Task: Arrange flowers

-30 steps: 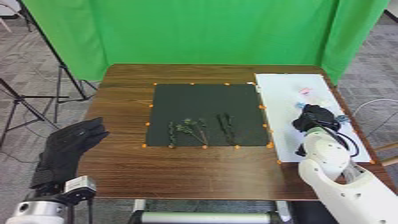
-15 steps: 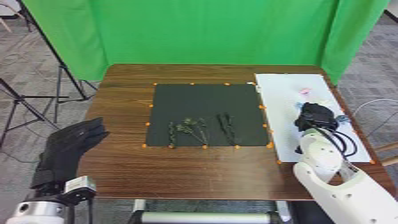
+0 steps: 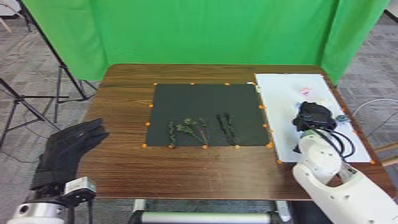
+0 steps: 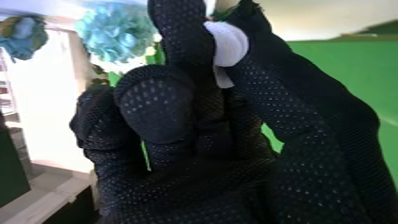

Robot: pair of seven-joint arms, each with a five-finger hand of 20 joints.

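Note:
In the head view my right hand (image 3: 313, 114) is over the white sheet (image 3: 282, 86) on the table's right. In the right wrist view, thumb and finger of my right hand (image 4: 209, 165) pinch a smooth white petal-like piece (image 4: 229, 44). Beyond it are a light blue flower (image 4: 115, 31) and a darker blue one (image 4: 23, 38). The head view has a pink flower (image 3: 306, 91) and a blue flower (image 3: 342, 118) on the sheet. Green stems (image 3: 189, 128) and dark stems (image 3: 226, 129) lie on the black mat (image 3: 204, 100). My left hand (image 3: 69, 147) stays nearly closed left of the mat.
Orange markers border the black mat and the sheet on the brown table (image 3: 178, 172). A green curtain (image 3: 213, 30) hangs behind the far edge. Black tripod legs (image 3: 53, 97) stand on the floor at the left.
My right hand has shifted slightly over the sheet toward the table's far side, and its forearm has swung a little left. The left hand and the stems on the mat have stayed still.

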